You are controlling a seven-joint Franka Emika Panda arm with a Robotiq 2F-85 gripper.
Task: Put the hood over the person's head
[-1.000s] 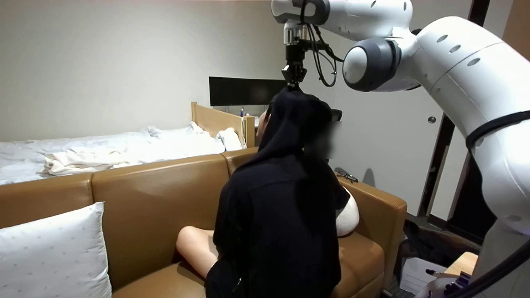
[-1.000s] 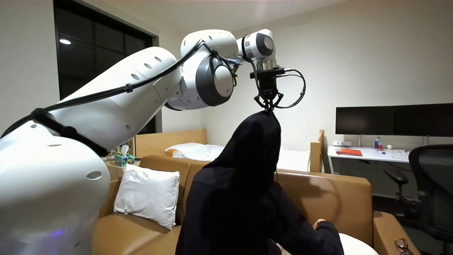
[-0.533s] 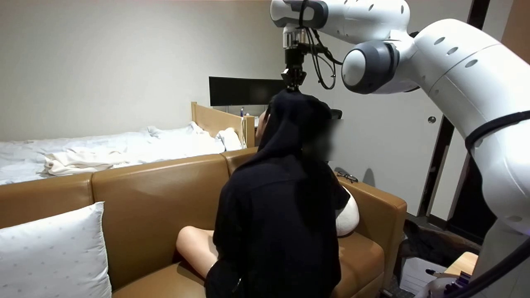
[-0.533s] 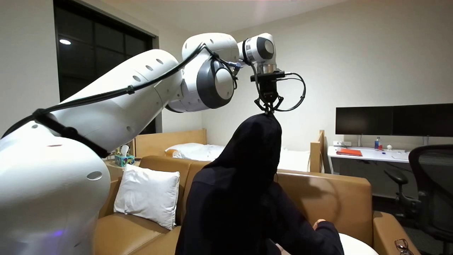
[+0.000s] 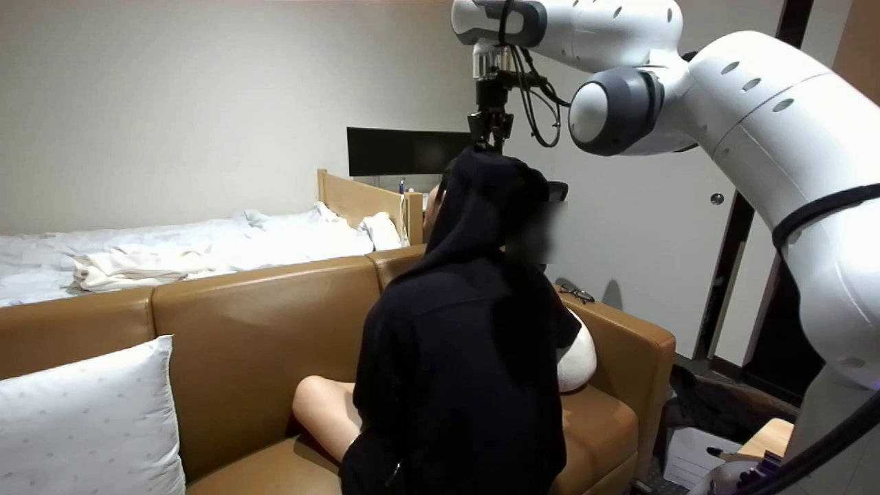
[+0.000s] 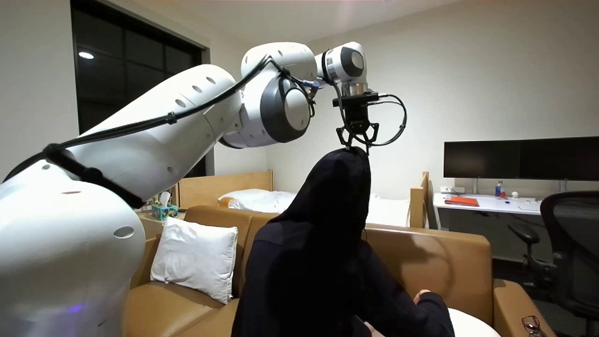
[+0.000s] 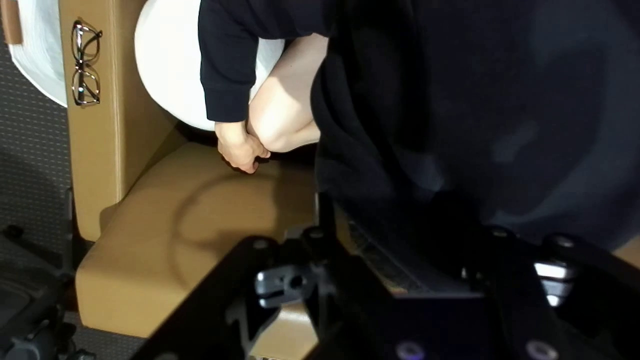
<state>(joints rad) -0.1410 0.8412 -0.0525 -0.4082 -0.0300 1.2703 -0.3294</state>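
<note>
Counted from where I stood: one seated person (image 5: pixel 474 364), one hood (image 6: pixel 334 187), one pincer (image 6: pixel 358 149), two white cushions (image 6: pixel 194 257), two dark screens (image 6: pixel 482 160) and one pair of spectacles (image 7: pixel 86 63). The hood, black and rounded with a blunt peak, lay over the crown and back of the person's head (image 5: pixel 434 206). The pincer was part-way spread at the hood's top, gripping nothing; contact could not be confirmed. The sweatshirt (image 6: pixel 285 281) was matte, softly creased fabric; the sofa (image 5: pixel 268 330), smooth, tan and seamed.

Both exterior views face the hood (image 6: pixel 334 185) from behind.
</note>
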